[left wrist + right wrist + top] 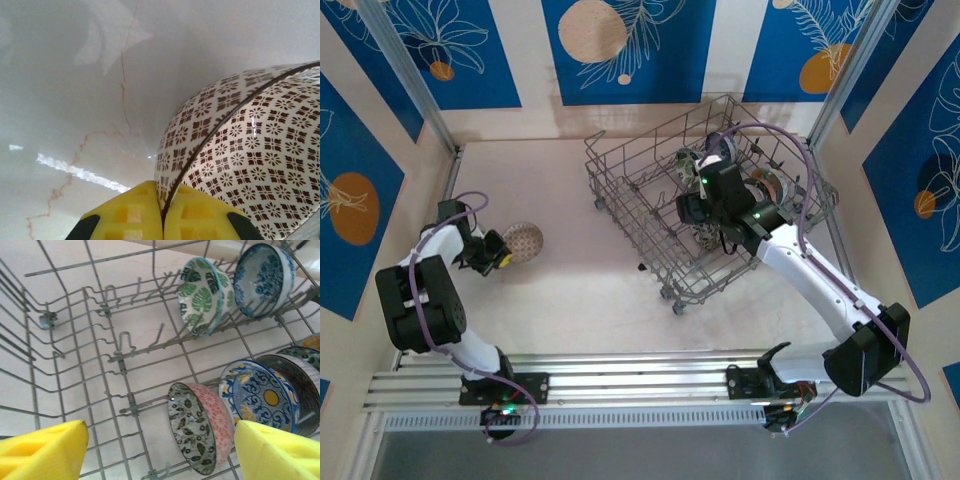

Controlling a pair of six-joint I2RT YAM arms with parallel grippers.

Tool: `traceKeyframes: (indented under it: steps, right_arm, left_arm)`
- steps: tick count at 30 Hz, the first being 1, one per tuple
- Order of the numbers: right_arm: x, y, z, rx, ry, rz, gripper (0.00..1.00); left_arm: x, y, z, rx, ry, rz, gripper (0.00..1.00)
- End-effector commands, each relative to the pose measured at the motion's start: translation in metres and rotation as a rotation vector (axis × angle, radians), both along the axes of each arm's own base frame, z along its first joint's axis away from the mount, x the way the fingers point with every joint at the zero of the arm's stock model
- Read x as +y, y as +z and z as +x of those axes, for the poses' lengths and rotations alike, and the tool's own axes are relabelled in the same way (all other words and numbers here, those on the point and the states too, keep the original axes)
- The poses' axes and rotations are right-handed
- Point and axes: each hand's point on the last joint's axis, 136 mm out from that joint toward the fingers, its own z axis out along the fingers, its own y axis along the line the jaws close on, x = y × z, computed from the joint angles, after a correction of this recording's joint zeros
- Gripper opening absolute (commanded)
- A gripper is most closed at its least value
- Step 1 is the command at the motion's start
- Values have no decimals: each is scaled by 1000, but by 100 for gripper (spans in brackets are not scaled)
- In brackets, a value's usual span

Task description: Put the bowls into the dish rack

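A white bowl with a brown flower pattern stands upright on the table, left of the dish rack. My left gripper is shut on its dark rim, one yellow pad inside and one outside; from above the gripper touches the bowl. My right gripper hangs open inside the rack, above a pink bowl with a grey leafy inside standing on edge. A green-leaf bowl, a blue bowl and a blue-yellow bowl stand between tines.
The rack sits at an angle at the table's back right, and its left half holds bare tines. A dark striped bowl stands behind the blue-yellow one. Metal frame posts flank the table; the mounting rail runs along the near edge.
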Motion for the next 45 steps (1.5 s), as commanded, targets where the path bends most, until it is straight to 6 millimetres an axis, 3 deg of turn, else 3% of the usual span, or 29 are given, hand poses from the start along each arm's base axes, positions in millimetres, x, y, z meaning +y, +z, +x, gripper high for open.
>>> traceKeyframes:
  steps: [1,3,11,17,22,31,38,45]
  right_arm:
    - [18,25,-3,-26,24,55,77]
    - [35,33,-6,-16,66,102,76]
    - [133,71,-28,79,339,351,71]
    - [178,87,-47,125,509,450,66]
    - [189,88,-51,153,532,501,61]
    - [196,78,-46,182,504,531,56]
    - [201,68,-40,212,483,540,52]
    - [197,61,-33,219,429,550,34]
  left_arm:
    - [-12,37,7,-136,-20,-50,0]
    - [-15,63,8,-210,-18,-47,0]
    - [-56,186,4,-523,-104,49,0]
    - [-90,239,-3,-646,-193,109,0]
    - [-118,257,-4,-716,-271,119,0]
    - [-158,270,-8,-760,-381,155,0]
    - [-175,278,-9,-782,-426,177,0]
    - [-180,275,-9,-777,-436,216,0]
